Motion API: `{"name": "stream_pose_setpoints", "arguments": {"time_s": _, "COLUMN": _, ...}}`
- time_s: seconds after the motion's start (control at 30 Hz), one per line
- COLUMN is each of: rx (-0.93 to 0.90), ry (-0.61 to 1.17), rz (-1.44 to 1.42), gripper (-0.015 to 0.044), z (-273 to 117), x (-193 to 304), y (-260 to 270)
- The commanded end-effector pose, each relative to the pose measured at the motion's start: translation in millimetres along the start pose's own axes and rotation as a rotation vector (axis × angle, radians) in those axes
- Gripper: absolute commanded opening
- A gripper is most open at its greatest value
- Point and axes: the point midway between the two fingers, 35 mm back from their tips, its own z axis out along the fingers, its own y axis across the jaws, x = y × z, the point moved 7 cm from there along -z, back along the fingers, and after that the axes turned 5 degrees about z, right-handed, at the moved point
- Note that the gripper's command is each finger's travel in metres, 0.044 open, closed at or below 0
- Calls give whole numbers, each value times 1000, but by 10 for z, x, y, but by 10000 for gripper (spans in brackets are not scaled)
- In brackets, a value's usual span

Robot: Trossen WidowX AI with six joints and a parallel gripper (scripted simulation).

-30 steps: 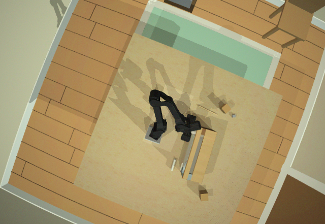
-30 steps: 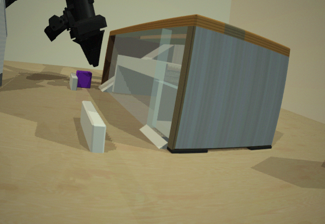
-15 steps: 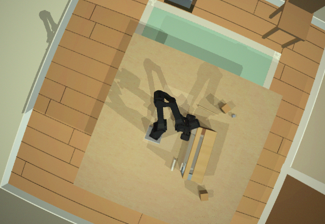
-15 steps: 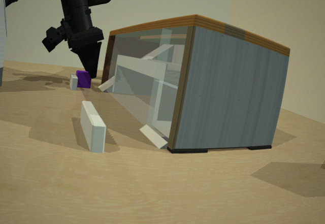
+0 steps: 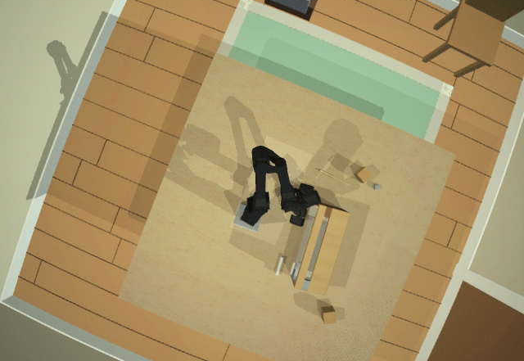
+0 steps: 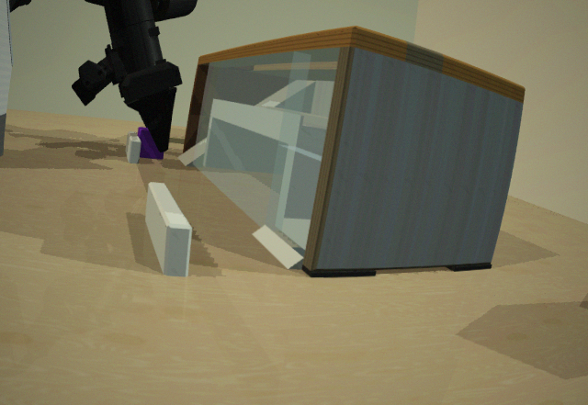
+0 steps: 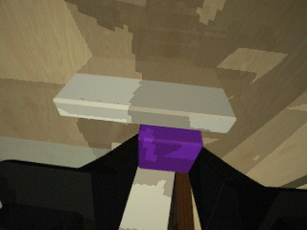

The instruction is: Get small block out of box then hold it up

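Fingers clamped on purple block [image 7: 169, 149]; block underside hidden, table contact unclear.

The block [image 6: 148, 144] sits on the table [image 6: 285, 343], outside the box [image 6: 417, 163] — off its ten o'clock corner. A slab [image 6: 132, 148] touches the block at nine o'clock — the gripper [image 6: 159, 141] straddles it.
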Motion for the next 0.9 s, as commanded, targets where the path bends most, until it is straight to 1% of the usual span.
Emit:
{"name": "stream_pose_setpoints", "arguments": {"time_s": 0.0, "rx": -2, "ry": -4, "rz": 4, "gripper": 88, "z": 5, "x": -18, "y": 7}}
{"name": "stream_pose_setpoints", "arguments": {"time_s": 0.07, "rx": -2, "ry": -4, "rz": 4, "gripper": 75, "z": 5, "x": -18, "y": 7}}
{"name": "stream_pose_setpoints", "arguments": {"time_s": 0.17, "rx": -22, "ry": 16, "rz": 11, "gripper": 0, "z": -32, "x": 17, "y": 41}}
{"name": "stream_pose_setpoints", "arguments": {"time_s": 0.43, "rx": -23, "ry": 8, "rz": 5, "gripper": 0, "z": -204, "x": 132, "y": 30}}
{"name": "stream_pose_setpoints", "arguments": {"time_s": 0.73, "rx": -4, "ry": 1, "rz": -1, "gripper": 0, "z": -540, "x": 253, "y": -18}}
{"name": "stream_pose_setpoints", "arguments": {"time_s": 0.87, "rx": -2, "ry": 1, "rz": 5, "gripper": 0, "z": -567, "x": 259, "y": -23}}
